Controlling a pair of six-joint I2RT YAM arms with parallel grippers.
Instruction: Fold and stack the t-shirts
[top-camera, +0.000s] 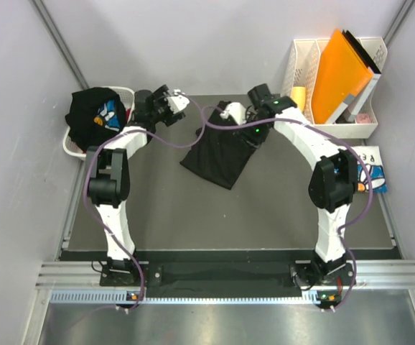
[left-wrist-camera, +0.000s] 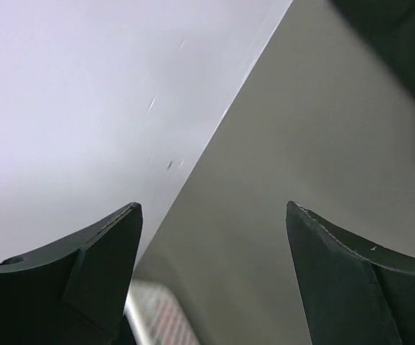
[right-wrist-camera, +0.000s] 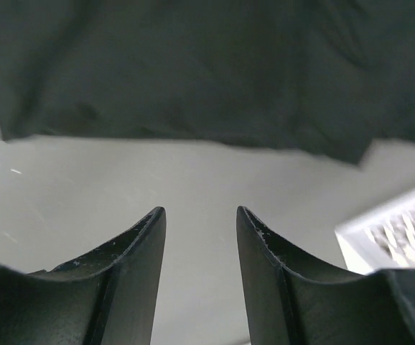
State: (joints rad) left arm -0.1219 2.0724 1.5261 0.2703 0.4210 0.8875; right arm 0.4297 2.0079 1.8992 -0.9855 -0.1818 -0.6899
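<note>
on the surface point(top-camera: 193, 215), toward the far middle, a black tee point(top-camera: 215, 154) lies spread fairly flat, not folded. right tool point(right-wrist-camera: 200, 210) sits at the tee's right edge. its wrist view shows the jaws partly apart and released, nothing between them, with bare surface under the tips and the tee's cloth just beyond, apart from them. left tool point(left-wrist-camera: 211, 208) is at the far left, between the basket point(top-camera: 75, 147) and the black tee, apart from both. its jaws stand wide, released, nothing in them; its wrist view shows wall and surface ahead. printed tee point(top-camera: 92, 108), black with a blue/white print, is bunched in the basket and spills over the rim. white tee point(top-camera: 374, 172) lies folded at the far right, just beside the right arm.
</note>
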